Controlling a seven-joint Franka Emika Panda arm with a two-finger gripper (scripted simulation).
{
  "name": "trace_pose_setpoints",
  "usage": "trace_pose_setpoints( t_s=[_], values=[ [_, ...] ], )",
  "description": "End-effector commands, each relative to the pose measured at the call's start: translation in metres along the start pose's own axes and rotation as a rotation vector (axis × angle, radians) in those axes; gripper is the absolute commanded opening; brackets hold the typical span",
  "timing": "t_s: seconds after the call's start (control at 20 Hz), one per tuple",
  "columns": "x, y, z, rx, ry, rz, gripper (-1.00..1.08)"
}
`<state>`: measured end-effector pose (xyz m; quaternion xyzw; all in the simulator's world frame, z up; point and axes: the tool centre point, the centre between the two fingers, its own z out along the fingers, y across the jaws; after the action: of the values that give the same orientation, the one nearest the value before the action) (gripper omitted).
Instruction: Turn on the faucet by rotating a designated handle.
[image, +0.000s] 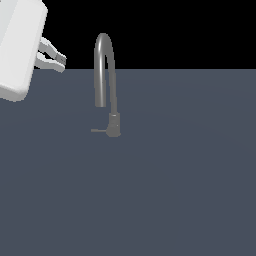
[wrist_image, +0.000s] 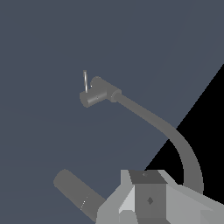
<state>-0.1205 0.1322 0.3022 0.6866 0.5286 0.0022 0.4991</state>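
Over at the exterior view's upper left, the gripper (image: 60, 61) hangs shut and empty, the handle (image: 98, 131) well below, pointing left from the faucet (image: 106, 75) base. Wrist view: handle (wrist_image: 85, 81) far ahead (a thin sliver).

A bare simulated scene, not a real room: a flat slate-grey surface (image: 175, 190) under a black void, holding only a plain grey faucet (image: 106, 85)

I see no readable txt, labels, brands or nos. in either view: nothing legible on the faucet (image: 106, 75), the gripper (image: 61, 62) or the grey surface (image: 175, 175).
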Motion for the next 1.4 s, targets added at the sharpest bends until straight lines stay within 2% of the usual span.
trace_pose_setpoints(
  t_s=[0.0,1.35],
  values=[
    [0.008,-0.004,0.004,-0.041,0.001,-0.042,-1.00],
    [0.076,-0.052,0.061,-0.457,-0.005,-0.456,-1.00]
  ],
)
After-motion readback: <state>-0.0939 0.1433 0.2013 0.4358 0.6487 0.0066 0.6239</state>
